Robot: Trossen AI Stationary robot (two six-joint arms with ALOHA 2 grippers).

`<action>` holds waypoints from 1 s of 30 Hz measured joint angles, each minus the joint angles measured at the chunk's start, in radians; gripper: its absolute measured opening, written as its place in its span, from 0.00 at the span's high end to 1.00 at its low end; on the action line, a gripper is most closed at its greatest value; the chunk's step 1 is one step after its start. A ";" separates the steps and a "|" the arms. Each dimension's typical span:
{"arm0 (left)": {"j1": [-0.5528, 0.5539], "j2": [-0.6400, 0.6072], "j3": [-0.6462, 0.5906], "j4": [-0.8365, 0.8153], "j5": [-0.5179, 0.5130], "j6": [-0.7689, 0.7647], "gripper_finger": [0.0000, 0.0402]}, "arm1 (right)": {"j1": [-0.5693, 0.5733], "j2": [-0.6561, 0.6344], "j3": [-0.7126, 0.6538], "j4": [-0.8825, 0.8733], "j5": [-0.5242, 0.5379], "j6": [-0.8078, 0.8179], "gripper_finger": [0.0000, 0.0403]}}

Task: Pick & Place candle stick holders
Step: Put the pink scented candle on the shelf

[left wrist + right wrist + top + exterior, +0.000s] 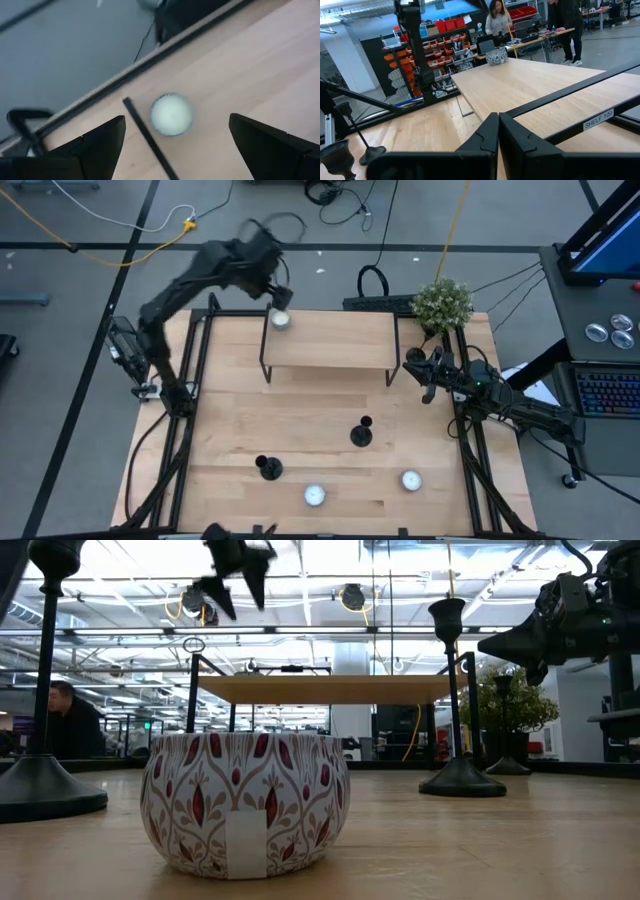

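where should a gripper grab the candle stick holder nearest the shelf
Grip the thin upright stem of the candle stick holder, coming straight down from above with fingers either side. The flat disc base offers little to pinch, and the shelf, the potted plant and the right gripper are close around it.

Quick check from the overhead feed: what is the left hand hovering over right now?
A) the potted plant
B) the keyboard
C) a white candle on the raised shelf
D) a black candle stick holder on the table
C: in the high view the left hand is over the white candle at a corner of the raised shelf, and the left wrist view shows that candle between its open fingers.
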 joint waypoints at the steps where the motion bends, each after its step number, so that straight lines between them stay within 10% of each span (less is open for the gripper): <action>1: -0.004 -0.033 0.001 0.015 0.010 0.000 0.10 | 0.000 0.000 0.000 0.000 0.000 0.000 0.99; 20: -0.225 -0.394 -0.017 0.035 -0.027 0.053 0.10 | 0.000 0.000 0.000 0.002 0.000 0.000 0.99; 30: -0.416 -0.549 -0.264 0.120 -0.094 -0.008 0.10 | 0.000 0.000 0.000 0.004 -0.004 0.000 0.99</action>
